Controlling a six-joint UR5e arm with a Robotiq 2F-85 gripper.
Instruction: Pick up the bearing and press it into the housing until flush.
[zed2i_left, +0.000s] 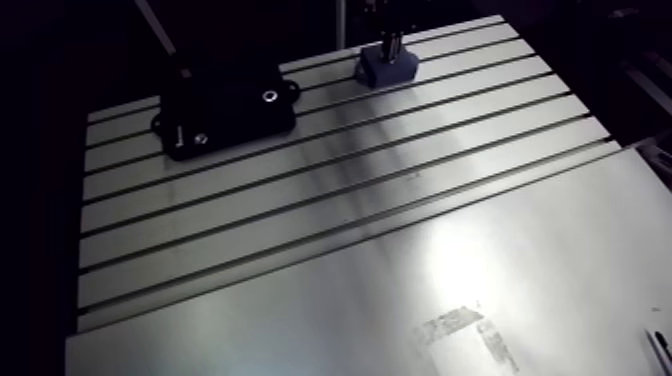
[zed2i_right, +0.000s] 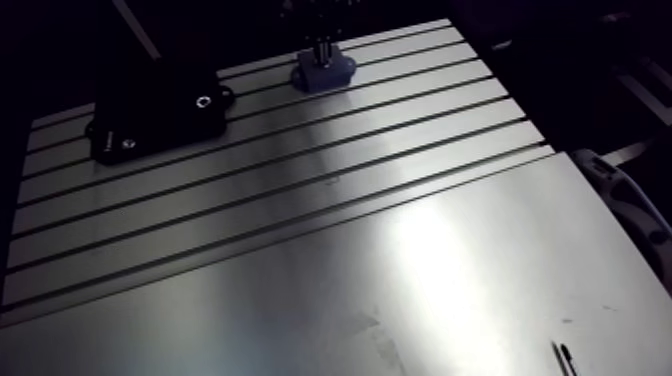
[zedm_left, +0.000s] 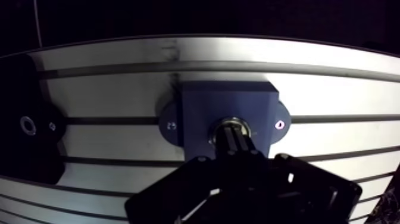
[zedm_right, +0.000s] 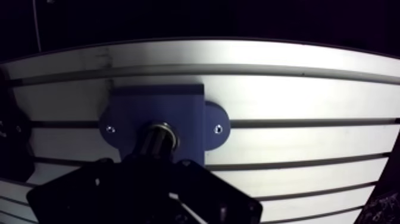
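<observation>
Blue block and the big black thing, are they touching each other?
Apart. The arm view shows a stretch of bare slotted table between the blue housing and the black block, so there is a plain gap.

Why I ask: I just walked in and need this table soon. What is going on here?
The robot arm has its gripper down on the blue housing, which sits near the far edge of the slotted table. The metal bearing sits in the housing's central bore, and the shut gripper is right on top of it, apparently pressing it in. Whether it is flush cannot be told. A black fixture lies apart from it.
</observation>
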